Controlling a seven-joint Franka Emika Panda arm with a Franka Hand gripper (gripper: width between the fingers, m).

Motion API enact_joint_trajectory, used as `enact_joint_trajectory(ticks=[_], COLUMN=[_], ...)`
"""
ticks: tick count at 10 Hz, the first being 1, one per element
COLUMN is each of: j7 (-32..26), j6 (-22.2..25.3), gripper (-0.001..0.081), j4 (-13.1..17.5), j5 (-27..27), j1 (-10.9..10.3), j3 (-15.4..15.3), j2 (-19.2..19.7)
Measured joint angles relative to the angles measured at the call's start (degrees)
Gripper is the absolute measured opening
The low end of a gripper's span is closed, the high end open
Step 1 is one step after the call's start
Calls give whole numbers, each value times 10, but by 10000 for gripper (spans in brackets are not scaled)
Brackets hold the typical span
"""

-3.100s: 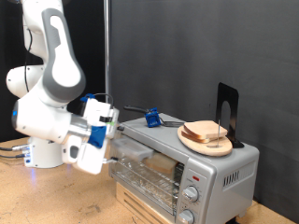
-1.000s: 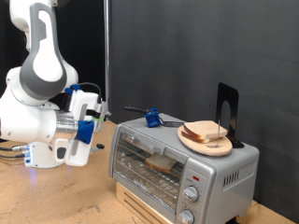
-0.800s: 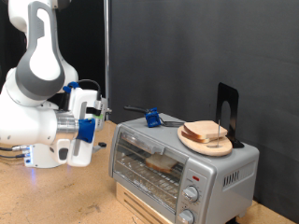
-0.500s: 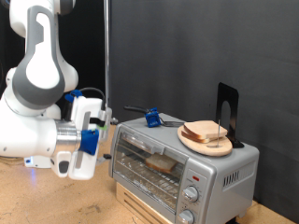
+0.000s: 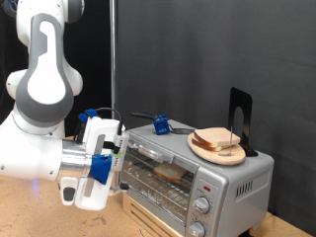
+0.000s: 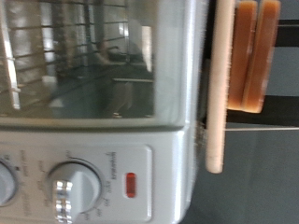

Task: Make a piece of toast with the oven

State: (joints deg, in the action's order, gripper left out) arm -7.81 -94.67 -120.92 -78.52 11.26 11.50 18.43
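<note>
Hand [image 5: 118,166] of the Franka arm sits low in the exterior view, just beside the left end of the oven [image 5: 197,173], level with the glass door [image 5: 158,170]. Whether its fingers are apart or together cannot be told: the white and blue housing hides them in the exterior view, and they do not show in the wrist view. Nothing can be seen held between them.

On the wire rack behind the closed glass lies the piece of toast [image 5: 172,171], a tan slice towards the middle of the chamber. In the wrist view the door [image 6: 93,61] fills the upper left of the frame, with rack wires faintly visible through reflections; the slice inside is too blurred to make out there.

Below the door in the wrist view is the control panel, with a round knob [image 6: 73,182] and a small red mark [image 6: 130,185] beside it. The exterior view shows two knobs [image 5: 202,206] at the oven's right front.

On top of the oven rests a round wooden plate [image 5: 213,153] carrying other slices of bread [image 5: 219,139], stacked. A blue clip [image 5: 159,124] lies on the oven's top towards the back. The oven stands on a wooden box [image 5: 158,222] on the bench [image 5: 39,212].
</note>
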Motion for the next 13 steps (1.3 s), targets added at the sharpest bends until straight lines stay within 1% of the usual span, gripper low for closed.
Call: enact_joint_trajectory(ticks=[1, 2, 3, 5, 7, 8, 9, 10, 11, 12, 13], j7=[4, 15, 27, 29, 27, 27, 27, 17, -6, -26, -38], j6=[2, 2, -8, -17, 18, 47, 40, 51, 54, 54, 54], gripper=[808, 808, 808, 808, 808, 808, 808, 808, 808, 808, 808], j4=[12, 40, 71, 135, 214, 264, 260, 258, 262, 276, 303], j5=[-5, -5, -4, 15, 31, 36, 34, 34, 34, 32, 27], j1=[2, 2, 1, -1, 2, 7, 7, 8, 8, 8, 8], j3=[0, -1, -3, -3, -6, -7, -7, -7, -7, -10, -13], j2=[6, 26, 51, 102, 162, 203, 200, 199, 203, 215, 237])
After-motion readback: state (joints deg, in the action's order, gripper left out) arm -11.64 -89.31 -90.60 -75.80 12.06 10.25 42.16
